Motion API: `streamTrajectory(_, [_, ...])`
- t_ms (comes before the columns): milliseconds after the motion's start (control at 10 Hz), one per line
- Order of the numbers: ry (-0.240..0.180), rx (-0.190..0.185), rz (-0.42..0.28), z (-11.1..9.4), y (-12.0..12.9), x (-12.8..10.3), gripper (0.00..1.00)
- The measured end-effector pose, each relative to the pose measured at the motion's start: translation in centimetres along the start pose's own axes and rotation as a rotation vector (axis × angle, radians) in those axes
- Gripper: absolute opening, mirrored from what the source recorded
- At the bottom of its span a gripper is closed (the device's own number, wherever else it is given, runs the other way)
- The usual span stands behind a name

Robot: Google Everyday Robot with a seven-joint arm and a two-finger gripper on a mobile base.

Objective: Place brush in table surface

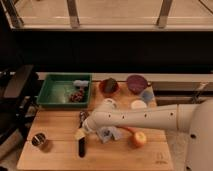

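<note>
Black brush (81, 148) lies on light-wood table surface (55, 156), left of ctr; hand (83, 131) at its middle.

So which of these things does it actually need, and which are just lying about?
In the job: brush; wooden table surface; pincer, down at the brush.
Lying about: green tray; metal cup; purple bowl; round fruit.

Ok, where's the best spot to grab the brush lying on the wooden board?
The brush lies flat on the wooden board, its handle running toward the near edge, so only top and sides are free. Best guess: take the slim black handle near its middle, from straight above, squeezing across its width. The gripper sits over the handle's far part.
</note>
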Motion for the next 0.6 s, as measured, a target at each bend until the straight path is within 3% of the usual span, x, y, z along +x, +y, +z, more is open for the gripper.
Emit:
streamTrajectory(500, [-0.012, -0.026, -0.016, 0.1, 0.8, -0.2, 0.14])
streamTrajectory(600, [-0.019, -0.036, -0.021, -0.2, 1.0, -0.3, 0.1])
